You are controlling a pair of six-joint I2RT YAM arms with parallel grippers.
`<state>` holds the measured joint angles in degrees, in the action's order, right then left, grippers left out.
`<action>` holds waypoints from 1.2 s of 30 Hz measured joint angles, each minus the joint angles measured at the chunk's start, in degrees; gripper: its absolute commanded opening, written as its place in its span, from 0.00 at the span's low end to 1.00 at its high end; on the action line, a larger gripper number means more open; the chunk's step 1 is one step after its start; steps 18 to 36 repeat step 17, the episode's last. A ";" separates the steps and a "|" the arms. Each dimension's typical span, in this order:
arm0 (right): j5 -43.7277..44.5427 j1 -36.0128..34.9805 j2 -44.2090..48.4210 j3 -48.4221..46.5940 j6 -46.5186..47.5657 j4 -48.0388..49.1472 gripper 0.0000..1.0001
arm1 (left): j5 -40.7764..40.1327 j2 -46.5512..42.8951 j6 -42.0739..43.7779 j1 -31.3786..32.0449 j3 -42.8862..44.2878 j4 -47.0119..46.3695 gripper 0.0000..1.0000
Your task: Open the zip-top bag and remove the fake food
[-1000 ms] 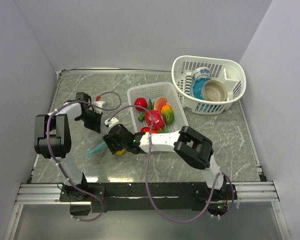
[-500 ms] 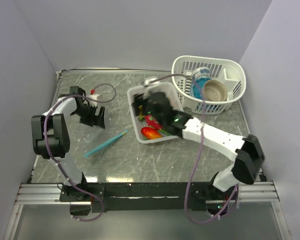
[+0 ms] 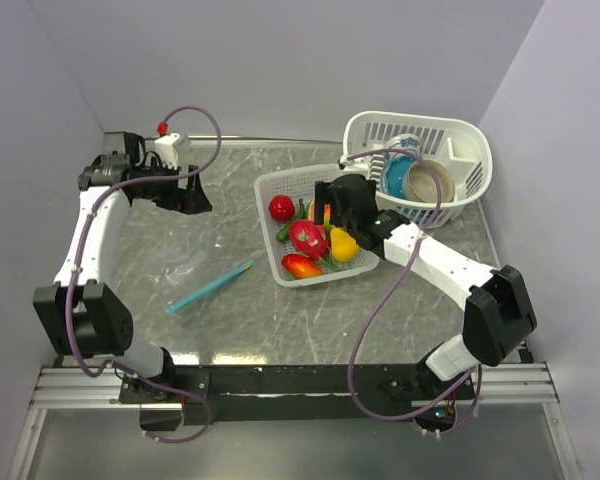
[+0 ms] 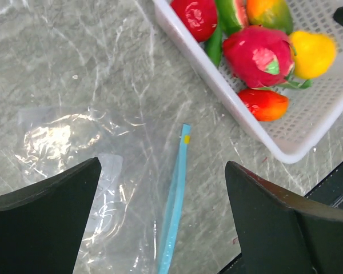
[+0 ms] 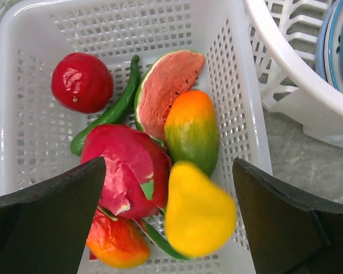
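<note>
The left gripper point(image 4: 163, 165) is held wide open and empty. The zip-top bag point(image 4: 97, 142) is seen flat on the table point(image 4: 74, 45) below and between its jaws, apparently emptied. The right gripper point(image 5: 168, 161) is likewise spread, gripping nothing, with the fake food point(image 5: 126, 165) beneath it in the white basket point(image 5: 246, 114). The yellow pear point(image 5: 197, 214) lies uppermost, so it could be tipped out if a jaw is caught on the basket wall.
</note>
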<state>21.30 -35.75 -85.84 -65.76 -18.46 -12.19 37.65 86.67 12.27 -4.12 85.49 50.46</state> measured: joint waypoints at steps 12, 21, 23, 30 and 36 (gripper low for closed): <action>3.67 -0.63 8.07 -0.66 -5.53 -10.05 1.00 | -1.11 -3.67 -1.88 2.56 -3.39 -0.98 0.97; 5.77 -1.27 18.45 5.25 -5.64 -10.23 1.00 | -3.43 -3.48 -3.91 2.56 -4.28 -2.62 0.97; 5.77 -1.27 18.45 5.25 -5.64 -10.23 1.00 | -3.43 -3.48 -3.91 2.56 -4.28 -2.62 0.97; 5.77 -1.27 18.45 5.25 -5.64 -10.23 1.00 | -3.43 -3.48 -3.91 2.56 -4.28 -2.62 0.97; 5.77 -1.27 18.45 5.25 -5.64 -10.23 1.00 | -3.43 -3.48 -3.91 2.56 -4.28 -2.62 0.97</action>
